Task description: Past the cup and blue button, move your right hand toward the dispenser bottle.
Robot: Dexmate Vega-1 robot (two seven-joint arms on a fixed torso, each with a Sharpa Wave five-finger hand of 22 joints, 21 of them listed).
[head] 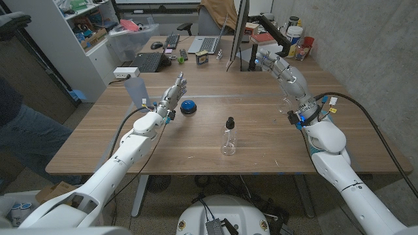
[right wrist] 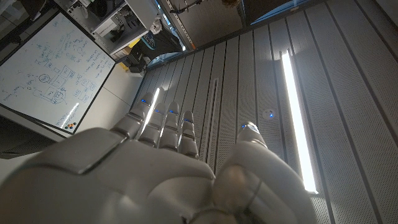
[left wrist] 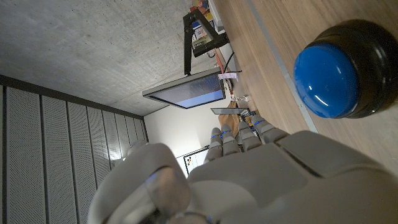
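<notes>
The dispenser bottle (head: 228, 137), clear with a black pump top, stands upright near the table's middle. The blue button (head: 188, 107) (left wrist: 329, 68) in its black base sits to the bottle's far left. A pale translucent cup (head: 135, 88) stands further left. My left hand (head: 172, 93) (left wrist: 236, 174) is level just left of the button, fingers straight and holding nothing. My right hand (head: 285, 73) (right wrist: 168, 162) is raised at the table's right side, well right of the bottle and beyond it, fingers extended and empty, pointing toward the ceiling in the right wrist view.
At the table's far end are a monitor (head: 239, 32), a laptop (head: 208, 44), keyboards (head: 149, 62) and a white power box (head: 125, 72). Black cables (head: 366, 111) loop off my right wrist. A person's leg (head: 26, 130) shows at the left edge. Bare wood (head: 261, 124) separates my right hand and the bottle.
</notes>
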